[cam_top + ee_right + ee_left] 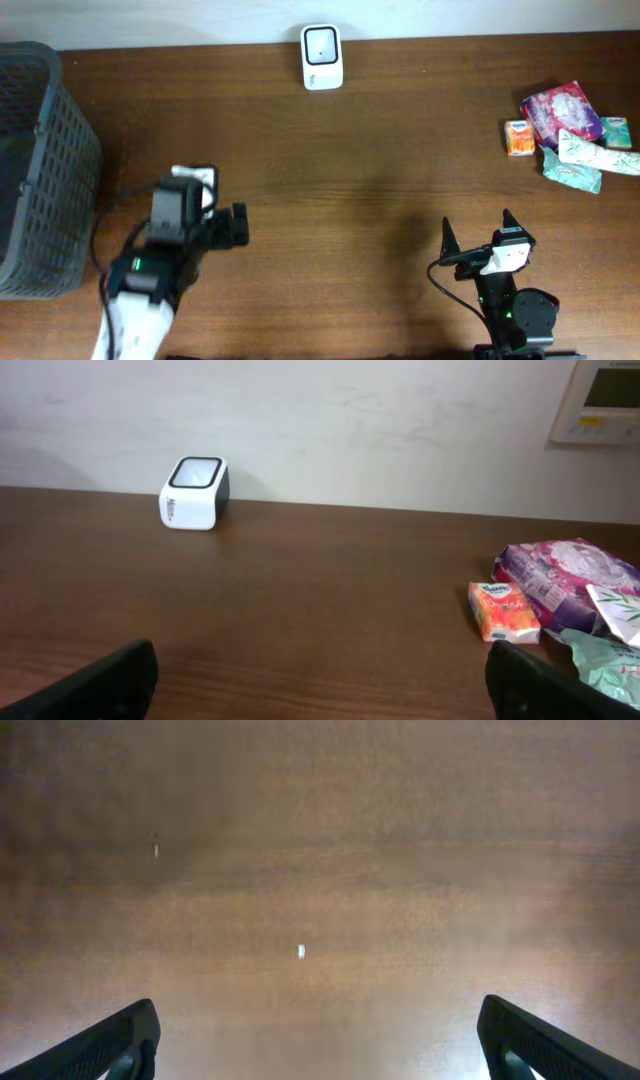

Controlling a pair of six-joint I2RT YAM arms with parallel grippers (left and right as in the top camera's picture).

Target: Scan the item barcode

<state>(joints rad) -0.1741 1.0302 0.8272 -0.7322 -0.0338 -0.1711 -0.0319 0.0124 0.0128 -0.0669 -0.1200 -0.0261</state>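
A white barcode scanner [322, 57] with a dark window stands at the table's far edge; the right wrist view shows this scanner [195, 492] by the wall. Small packets lie in a pile at the far right: an orange pack [519, 138] [503, 611], a pink-purple pack [563, 110] [565, 582] and green-white packs [585, 160] [610, 650]. My left gripper [240, 226] [320, 1040] hovers open over bare wood at the left. My right gripper [477, 224] [320, 680] is open near the front edge, facing the scanner and packets, holding nothing.
A dark grey mesh basket [40, 170] stands at the table's left edge, close to the left arm. A wall control panel [598, 400] hangs behind the table at the right. The brown wooden table [380, 170] stretches between the arms and the scanner.
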